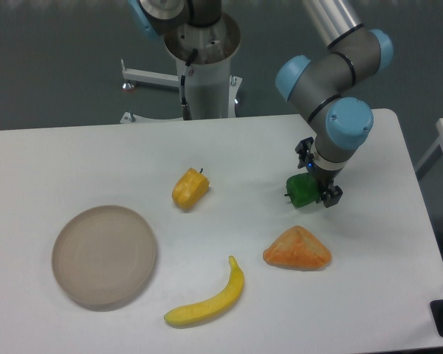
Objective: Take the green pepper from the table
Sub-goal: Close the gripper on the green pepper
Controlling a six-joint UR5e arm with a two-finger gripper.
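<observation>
The green pepper (300, 191) lies on the white table (74, 155), right of centre, its dark stem pointing left. My gripper (317, 175) hangs directly over the pepper's right half, pointing down. One finger shows behind the pepper and the other at its front right. The jaws stand apart and look open. The wrist hides the pepper's right side, so I cannot tell whether the fingers touch it.
A yellow-orange pepper (190, 188) sits left of the green one. An orange wedge-shaped piece (297, 249) lies just in front of the gripper, and a banana (209, 298) lies near the front edge. At the left sits a round beige plate (104, 255). The robot base (202, 66) stands behind the table.
</observation>
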